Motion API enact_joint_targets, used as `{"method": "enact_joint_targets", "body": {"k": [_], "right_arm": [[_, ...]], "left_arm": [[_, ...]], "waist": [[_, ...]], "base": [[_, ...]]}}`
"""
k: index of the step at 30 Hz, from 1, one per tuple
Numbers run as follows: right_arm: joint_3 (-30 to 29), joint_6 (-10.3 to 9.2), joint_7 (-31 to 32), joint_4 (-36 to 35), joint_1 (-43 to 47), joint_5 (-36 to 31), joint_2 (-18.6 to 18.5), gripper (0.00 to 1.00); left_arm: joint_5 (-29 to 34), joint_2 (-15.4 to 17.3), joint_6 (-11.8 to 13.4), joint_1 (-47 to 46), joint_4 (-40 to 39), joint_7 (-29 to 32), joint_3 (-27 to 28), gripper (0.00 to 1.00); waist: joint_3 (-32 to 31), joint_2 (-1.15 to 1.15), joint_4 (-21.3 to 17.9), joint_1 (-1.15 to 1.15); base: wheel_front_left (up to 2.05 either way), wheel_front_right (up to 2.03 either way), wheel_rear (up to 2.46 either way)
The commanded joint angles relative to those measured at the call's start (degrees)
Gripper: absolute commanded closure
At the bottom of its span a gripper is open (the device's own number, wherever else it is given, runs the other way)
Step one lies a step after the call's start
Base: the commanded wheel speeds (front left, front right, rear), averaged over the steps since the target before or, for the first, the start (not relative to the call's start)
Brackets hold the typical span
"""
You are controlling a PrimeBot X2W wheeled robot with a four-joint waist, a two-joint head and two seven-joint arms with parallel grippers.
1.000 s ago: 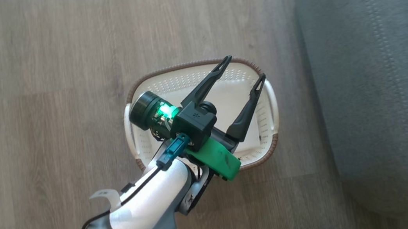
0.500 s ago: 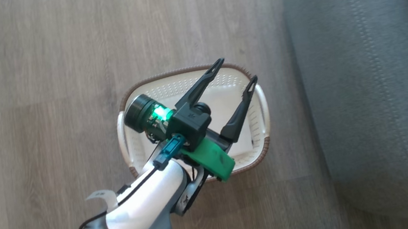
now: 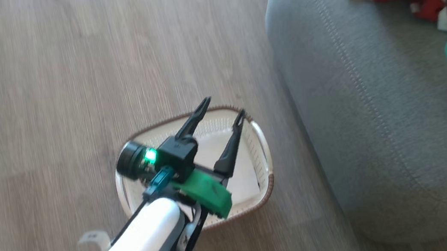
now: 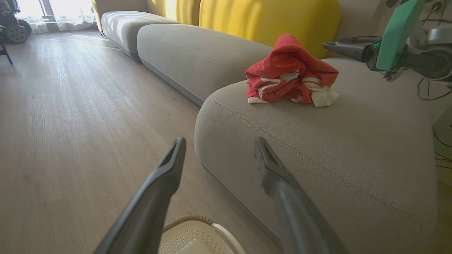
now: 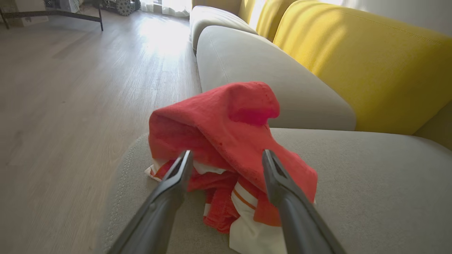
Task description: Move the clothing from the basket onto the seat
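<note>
Hovering over the basket [image 3: 263,155] on the floor [image 3: 33,124]: left gripper [image 3: 224,108], jaws wide, holding nothing. Poised just short of the clothing [image 5: 229,141] heaped on the seat [image 3: 378,122]: right gripper [image 5: 226,153], jaws wide, gripping nothing.

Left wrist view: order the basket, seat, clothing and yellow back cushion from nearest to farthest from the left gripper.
1. basket, just beneath the left gripper.
2. seat, ahead to the right.
3. clothing, piled on the seat.
4. yellow back cushion, behind the pile.
</note>
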Motion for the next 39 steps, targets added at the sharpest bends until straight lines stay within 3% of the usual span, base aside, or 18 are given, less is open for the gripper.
{"method": "enact_joint_targets", "body": {"k": [1, 9, 18, 32, 39], "right_arm": [[2.8, -0.02, -0.6, -3.1, 0.5, 2.0, -0.1, 0.00], [9.4, -0.02, -0.6, -7.3, 5.1, 9.2, -0.4, 0.00], [11.1, -0.02, -0.6, -11.9, 11.1, 12.5, 2.0, 0.00], [9.4, -0.02, -0.6, -27.9, 27.5, 11.3, 10.8, 0.00], [7.1, -0.02, -0.6, -36.5, 35.7, 8.7, 14.5, 0.00]], "left_arm": [[-0.9, 1.4, 0.9, 0.7, -0.9, -1.0, 2.6, 0.00], [-3.9, 2.7, 2.7, 5.3, 1.0, -4.2, 6.1, 0.00], [-6.4, 6.5, 5.9, 11.8, 1.6, -5.5, 10.2, 0.00], [-9.0, 11.4, 12.2, 25.6, -1.9, -6.7, 18.7, 0.00], [-7.1, 11.6, 13.3, 31.4, -4.8, -6.7, 23.8, 0.00]], "waist": [[-3.1, 0.00, -0.9, 0.00], [-9.1, 0.00, 1.4, 0.00], [-14.1, 0.00, 4.6, 0.00], [-17.7, 0.00, 8.1, 0.00], [-18.6, 0.00, 8.6, 0.00]], "base": [[0.00, 0.00, 0.00], [0.00, 0.00, 0.00], [0.00, 0.00, 0.00], [0.00, 0.00, 0.00], [0.00, 0.00, 0.00]]}}
